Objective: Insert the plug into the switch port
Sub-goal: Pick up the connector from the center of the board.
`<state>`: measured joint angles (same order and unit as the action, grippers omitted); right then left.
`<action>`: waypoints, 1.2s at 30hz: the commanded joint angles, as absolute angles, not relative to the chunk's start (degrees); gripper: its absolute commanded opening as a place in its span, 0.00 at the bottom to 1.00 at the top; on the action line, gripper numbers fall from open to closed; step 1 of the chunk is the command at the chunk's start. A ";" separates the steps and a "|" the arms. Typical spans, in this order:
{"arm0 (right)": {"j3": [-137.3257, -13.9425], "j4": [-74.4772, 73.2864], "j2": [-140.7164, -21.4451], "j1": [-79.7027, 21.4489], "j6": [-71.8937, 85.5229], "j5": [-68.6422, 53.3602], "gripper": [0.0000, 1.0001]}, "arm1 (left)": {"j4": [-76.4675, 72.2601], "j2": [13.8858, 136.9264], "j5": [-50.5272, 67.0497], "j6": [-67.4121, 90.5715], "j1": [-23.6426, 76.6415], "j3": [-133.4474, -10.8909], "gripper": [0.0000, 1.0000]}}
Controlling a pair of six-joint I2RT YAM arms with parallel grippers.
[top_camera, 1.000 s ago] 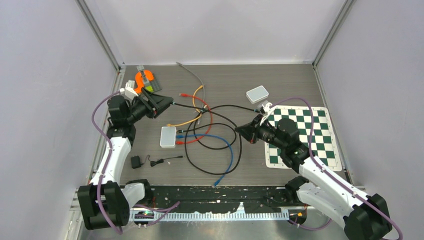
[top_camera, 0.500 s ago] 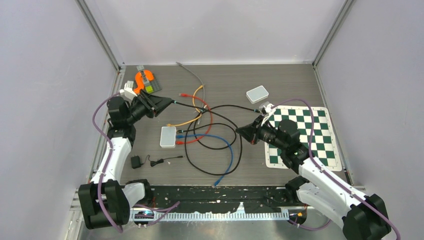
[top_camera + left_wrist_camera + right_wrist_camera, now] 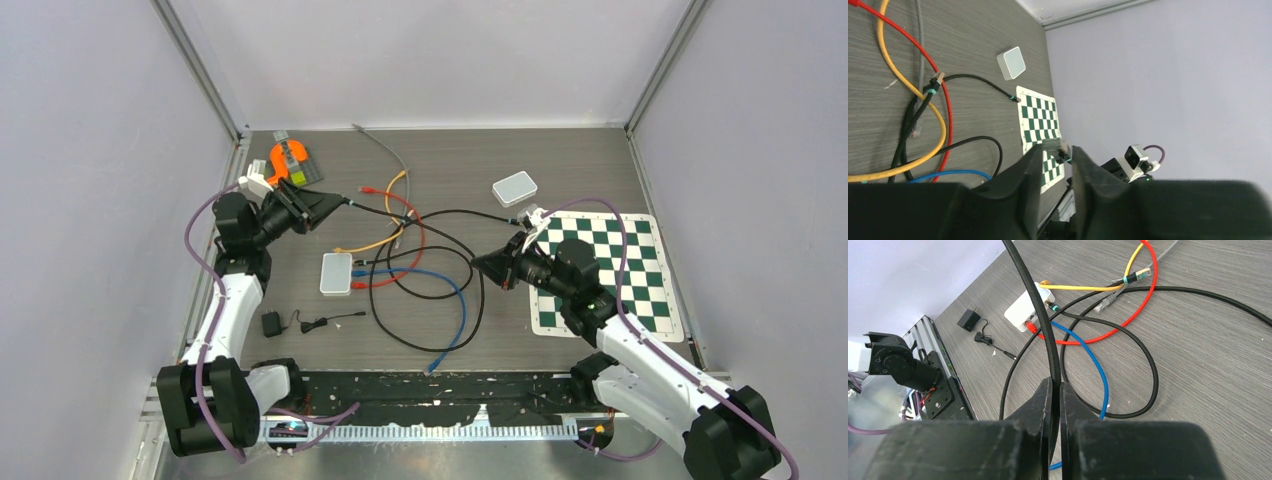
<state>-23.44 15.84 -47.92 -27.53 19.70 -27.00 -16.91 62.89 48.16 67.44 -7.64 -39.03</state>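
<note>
Nearest us, a small black power adapter (image 3: 271, 324) lies with its thin lead trailing right, well apart from the work. Just beyond it the white switch (image 3: 336, 273) sits flat on the table. Several leads already enter its right side, and we cannot tell from here which port is free.

A tangle spreads to the right of the switch. The blue cable (image 3: 1093, 367) loops toward us, the red cable (image 3: 949, 120) and yellow cable (image 3: 1083, 288) cross behind it, and black loops overlap them all. Our right gripper (image 3: 1057, 390) is clamped tight on a black cable (image 3: 1040, 315), raised above that tangle beside the chequered mat (image 3: 600, 270).

Farther back on the left, our left gripper (image 3: 1057, 159) has the plug (image 3: 1058, 147) at its fingertips. The fingers seem to press both its sides, though the view is narrow. The plug is well apart from the switch, with the yellow cable's end lying between them.

Farthest off are a second white box (image 3: 515, 188), a grey cable (image 3: 385, 150) and an orange object (image 3: 287, 160).
</note>
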 commanded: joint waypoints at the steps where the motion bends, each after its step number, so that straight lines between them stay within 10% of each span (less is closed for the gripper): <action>1: -24.11 20.08 -47.37 -27.33 20.58 -28.50 0.05 | -16.30 62.96 48.84 65.19 -7.92 -40.82 0.40; 11: -24.33 19.82 -46.25 -27.08 20.90 -28.75 0.05 | -12.01 62.32 46.57 61.57 -8.06 -39.89 0.61; 22: -23.38 20.46 -47.40 -26.92 21.62 -29.54 0.05 | -13.97 61.95 47.77 63.60 -8.61 -39.24 0.46; 32: -22.86 19.82 -47.46 -26.81 20.64 -29.92 0.05 | -15.26 61.70 48.20 64.43 -8.78 -38.25 0.12; 36: -26.00 15.59 -48.57 -26.89 18.62 -24.84 0.21 | -8.27 60.13 44.41 62.85 -8.74 -38.82 0.00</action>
<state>-22.48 16.16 -47.70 -27.09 20.62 -28.34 -12.01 62.70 46.54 64.49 -8.38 -38.46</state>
